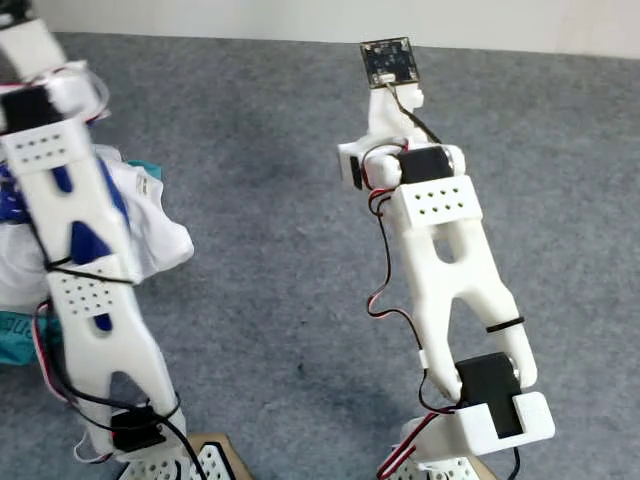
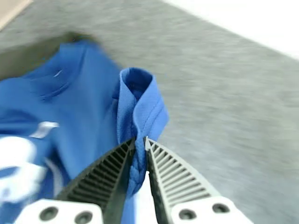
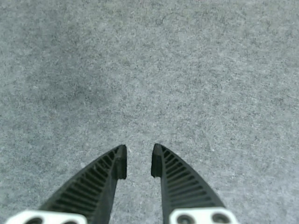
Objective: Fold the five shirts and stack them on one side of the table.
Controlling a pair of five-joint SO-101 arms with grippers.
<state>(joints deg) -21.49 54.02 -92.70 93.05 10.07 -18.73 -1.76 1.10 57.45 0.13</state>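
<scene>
- A grey, felt-like fabric table covering (image 3: 149, 70) lies flat beneath the right arm's jaws and runs well ahead of them, with a bare patch of it showing in the gap between their tips.
- A plain white band (image 2: 252, 23) borders that covering well ahead of the left arm's jaws.
- A pale tan strip (image 2: 11, 9) sits just as far ahead of those jaws, at the covering's opposite edge.
- A light brown flat board (image 1: 228, 462) lies well behind both pairs of jaws.

Grey felt-covered table (image 1: 270, 300); crumpled shirts (image 1: 165, 240) heaped on it at left side.
</scene>
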